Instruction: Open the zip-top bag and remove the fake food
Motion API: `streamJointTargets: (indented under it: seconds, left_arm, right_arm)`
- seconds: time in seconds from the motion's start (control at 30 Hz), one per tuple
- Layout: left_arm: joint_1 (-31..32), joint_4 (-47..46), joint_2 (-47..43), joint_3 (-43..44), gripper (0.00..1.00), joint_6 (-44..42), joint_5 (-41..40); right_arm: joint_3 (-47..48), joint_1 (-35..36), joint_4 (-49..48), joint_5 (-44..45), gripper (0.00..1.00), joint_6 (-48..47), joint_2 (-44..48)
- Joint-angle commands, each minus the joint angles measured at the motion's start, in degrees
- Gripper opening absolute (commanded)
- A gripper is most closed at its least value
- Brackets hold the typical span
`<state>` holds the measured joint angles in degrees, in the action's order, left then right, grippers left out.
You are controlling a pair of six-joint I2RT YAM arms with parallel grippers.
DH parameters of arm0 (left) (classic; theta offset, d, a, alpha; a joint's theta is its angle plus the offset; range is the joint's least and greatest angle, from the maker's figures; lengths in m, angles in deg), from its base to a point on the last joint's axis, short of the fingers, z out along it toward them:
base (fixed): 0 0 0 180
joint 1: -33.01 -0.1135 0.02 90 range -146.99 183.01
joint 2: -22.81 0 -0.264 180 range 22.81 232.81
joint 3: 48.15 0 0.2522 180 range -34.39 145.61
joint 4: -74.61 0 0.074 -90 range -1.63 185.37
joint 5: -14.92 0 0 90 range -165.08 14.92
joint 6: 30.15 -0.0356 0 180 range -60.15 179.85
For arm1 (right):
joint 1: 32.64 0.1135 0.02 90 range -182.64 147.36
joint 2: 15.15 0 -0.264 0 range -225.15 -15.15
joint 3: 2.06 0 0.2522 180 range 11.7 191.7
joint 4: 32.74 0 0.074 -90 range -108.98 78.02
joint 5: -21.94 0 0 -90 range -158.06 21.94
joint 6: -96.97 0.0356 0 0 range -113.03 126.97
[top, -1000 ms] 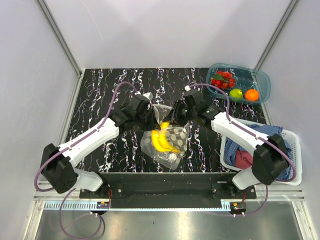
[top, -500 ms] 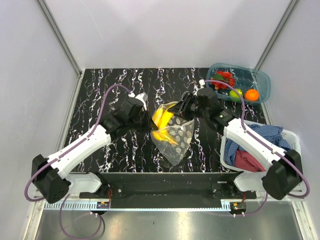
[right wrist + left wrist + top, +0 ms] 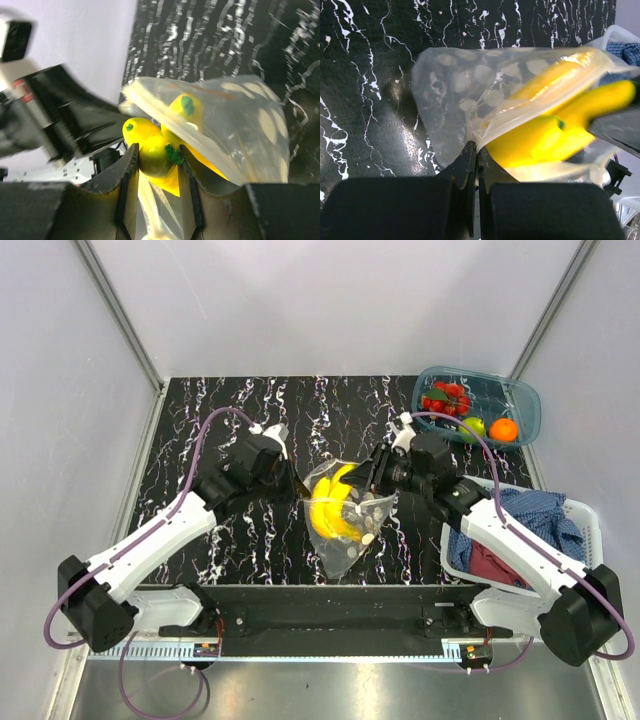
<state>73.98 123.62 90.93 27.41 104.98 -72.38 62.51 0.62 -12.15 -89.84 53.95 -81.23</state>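
Starting from your left, you find the left gripper over the black marbled table, near its middle. It is pinched together on the left edge of the zip-top bag. In the left wrist view its two fingers lie flat against each other with only the thin plastic between them.

The bag is in the middle of the table, between the two grippers. Its top edge runs from one gripper to the other, and its lower corner points toward the near edge. You cannot tell from these views whether that corner touches the table. Inside the bag you see the yellow banana, with the dotted plastic over it.

At the right end of the bag's top edge is the right gripper. In the right wrist view its fingers stand a little apart. A banana end with a green tip and some bag plastic fill the gap, and the fingers press on them.

Further right, at the far corner, the teal tray holds the red berry cluster, the green round fruit and the orange. Nearer to you, the white basket holds a blue cloth and a red cloth.
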Motion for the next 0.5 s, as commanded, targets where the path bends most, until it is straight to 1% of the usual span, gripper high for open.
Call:
streamJointTargets:
  seconds: [0.0, 0.03, 0.1, 0.13, 0.3, 0.4, 0.47]
  left_arm:
    - [-0.2, 0.2, 2.3, 2.6, 0.0, -0.2, -1.1]
    - [-0.2, 0.3, 2.4, 3.1, 0.0, -0.3, -0.6]
    - [-0.2, 0.4, 2.9, 3.7, 0.0, -2.0, -0.1]
    - [-0.1, 0.6, 3.2, 4.9, 0.0, -2.8, 0.5]
    - [-0.2, 3.0, 4.3, 6.7, 0.0, -6.4, 1.6]
    - [-0.5, 4.0, 5.0, 6.2, 0.0, -6.6, 2.7]
    - [-0.5, 4.5, 5.6, 5.5, 0.0, -6.6, 3.2]
  right_arm:
    - [1.6, 0.0, -11.1, -12.7, 0.0, -5.3, 1.8]
    - [2.7, 0.0, -10.5, -14.8, 0.0, -8.5, 1.1]
    - [2.9, -0.2, -9.9, -20.6, 0.0, -11.4, -0.2]
    - [2.9, -0.1, -9.9, -21.9, 0.0, -12.7, -0.4]
    - [3.9, -0.1, -10.2, -29.7, 0.0, -16.0, -1.0]
    - [4.6, -0.2, -11.8, -30.3, 0.0, -14.6, 0.3]
    - [5.4, -0.1, -12.5, -26.8, 0.0, -13.7, 1.7]
